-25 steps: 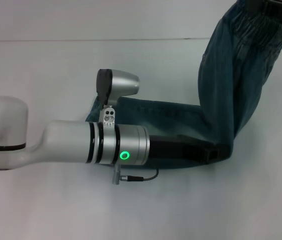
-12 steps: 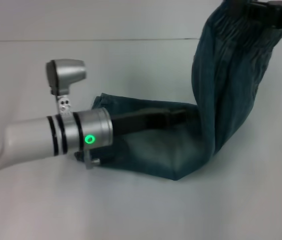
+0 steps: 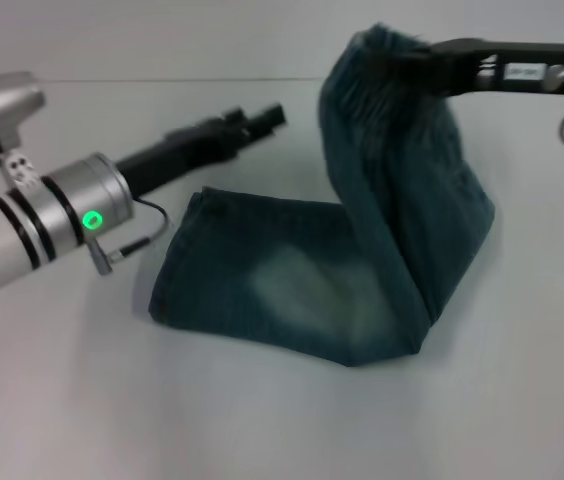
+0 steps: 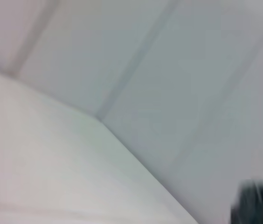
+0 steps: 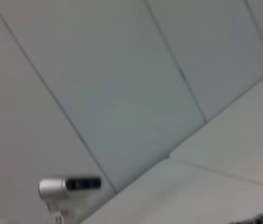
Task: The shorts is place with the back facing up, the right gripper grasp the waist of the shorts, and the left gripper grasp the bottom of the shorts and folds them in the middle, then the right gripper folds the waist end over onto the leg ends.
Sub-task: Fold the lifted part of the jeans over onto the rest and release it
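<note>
A plain white table (image 3: 262, 420) meets a pale panelled wall (image 5: 122, 84) with thin seams.

head view looking down, wrist views facing wall

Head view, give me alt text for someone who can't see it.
The right gripper holds the waist of the shorts up over the flat leg half on a white table. The left gripper hovers empty beside them.
</note>
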`<state>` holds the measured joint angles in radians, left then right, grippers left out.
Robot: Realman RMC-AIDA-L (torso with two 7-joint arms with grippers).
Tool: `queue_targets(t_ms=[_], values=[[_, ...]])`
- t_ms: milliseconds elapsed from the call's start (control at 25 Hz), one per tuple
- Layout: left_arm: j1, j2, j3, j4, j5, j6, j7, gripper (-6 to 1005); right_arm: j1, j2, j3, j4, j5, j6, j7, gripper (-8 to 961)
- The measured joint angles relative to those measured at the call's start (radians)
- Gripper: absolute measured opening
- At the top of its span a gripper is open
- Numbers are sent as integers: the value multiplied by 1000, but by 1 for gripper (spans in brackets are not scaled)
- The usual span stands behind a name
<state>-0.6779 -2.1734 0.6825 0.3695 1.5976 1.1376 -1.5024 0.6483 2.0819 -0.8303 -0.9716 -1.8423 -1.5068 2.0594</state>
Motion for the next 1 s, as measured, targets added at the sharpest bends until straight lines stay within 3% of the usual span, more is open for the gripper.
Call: queue_targets(t_ms=[120, 400, 760, 1000], values=[[16, 2, -17, 30, -61, -46, 43, 748, 28, 2, -81, 39, 0, 54, 1, 121], [28, 4, -77, 51, -213, -133, 233, 749, 134, 4, -245, 162, 0, 171, 11, 125], [31, 3, -77, 49, -236, -156, 287, 748, 296, 14, -426, 337, 1, 302, 13, 130], [41, 2, -71, 48, -237, -145, 288, 748, 360, 15, -498, 406, 1, 367, 13, 134]])
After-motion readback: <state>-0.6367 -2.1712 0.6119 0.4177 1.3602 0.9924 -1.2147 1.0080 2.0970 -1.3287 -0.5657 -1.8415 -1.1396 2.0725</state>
